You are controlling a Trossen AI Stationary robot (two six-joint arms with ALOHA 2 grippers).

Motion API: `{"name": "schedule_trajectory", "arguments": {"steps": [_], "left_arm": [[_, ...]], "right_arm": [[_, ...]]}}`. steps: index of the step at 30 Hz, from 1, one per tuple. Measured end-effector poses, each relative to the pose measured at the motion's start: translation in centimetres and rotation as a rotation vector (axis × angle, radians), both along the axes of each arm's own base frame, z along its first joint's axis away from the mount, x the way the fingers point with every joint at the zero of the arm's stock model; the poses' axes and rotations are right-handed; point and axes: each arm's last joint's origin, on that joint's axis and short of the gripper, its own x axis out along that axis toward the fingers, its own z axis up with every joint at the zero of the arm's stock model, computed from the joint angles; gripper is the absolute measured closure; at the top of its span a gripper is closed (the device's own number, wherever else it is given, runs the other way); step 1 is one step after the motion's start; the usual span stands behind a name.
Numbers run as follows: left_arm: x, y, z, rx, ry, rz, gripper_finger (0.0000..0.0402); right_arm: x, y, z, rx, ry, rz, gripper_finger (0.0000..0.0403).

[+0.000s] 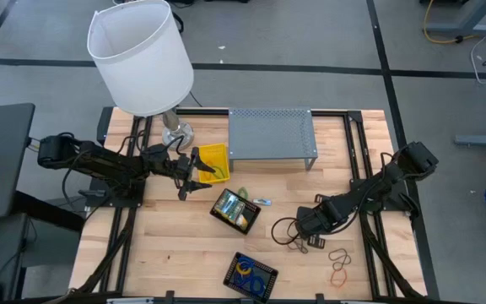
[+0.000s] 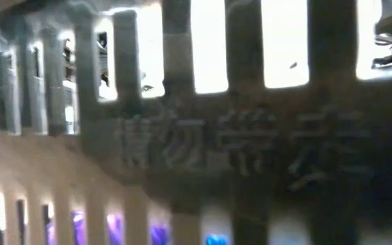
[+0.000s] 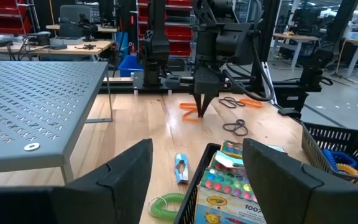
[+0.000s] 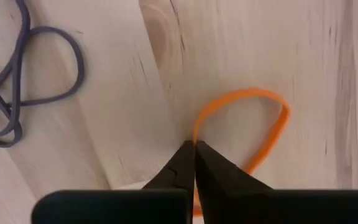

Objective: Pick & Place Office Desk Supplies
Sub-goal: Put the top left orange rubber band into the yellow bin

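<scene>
Right gripper (image 4: 194,149) jaws were pinched on one orange rubber band (image 4: 272,124), its lower part hidden; left gripper (image 3: 197,180) jaws apart; low view blocked.

The low view is a blur of pale slats, and the orange rubber band (image 4: 253,124) runs partly hidden under the right tool (image 4: 194,144).

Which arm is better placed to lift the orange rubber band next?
Right. Its claw is shut on the orange rubber band; the left claw hangs open near the lamp.
</scene>
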Motion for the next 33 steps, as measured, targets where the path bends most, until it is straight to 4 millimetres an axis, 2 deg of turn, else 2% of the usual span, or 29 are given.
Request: {"name": "schedule_trajectory", "arguments": {"steps": [5, 7, 10, 14, 19, 24, 30, 33], "left_arm": [[0.0, 0.0, 0.0, 0.0, 0.0, 0.001, 0.015], [0.0, 0.0, 0.0, 0.0, 0.0, 0.001, 0.015], [0.0, 0.0, 0.0, 0.0, -0.001, 0.001, 0.015], [0.0, 0.0, 0.1, 0.002, -0.014, 0.001, 0.015], [0.0, 0.0, 0.3, 0.005, -0.025, -0.004, 0.015], [0.0, -0.2, 0.3, 0.003, -0.034, -0.055, 0.015], [-0.1, -0.5, 0.7, -0.001, -0.073, -0.144, 0.015], [-0.1, -1.0, 0.9, 0.001, -0.091, -0.183, 0.015]], "right_arm": [[0.8, 0.4, 0.7, -0.005, -0.028, 0.02, 0.04], [2.0, 0.9, 1.5, -0.009, -0.123, 0.029, 0.0401], [2.8, 1.1, 2.6, -0.046, -0.174, 0.066, 0.0401], [4.8, 1.6, 5.1, -0.105, -0.323, 0.114, 0.0402], [7.6, 1.2, 8.1, -0.21, -0.506, 0.209, 0.0402], [10.5, 0.2, 10.8, -0.256, -0.719, 0.328, 0.0402], [13.4, -2.3, 12.7, -0.196, -0.982, 0.457, 0.0403], [14.2, -3.7, 13.3, -0.185, -1.06, 0.497, 0.0403]]}}
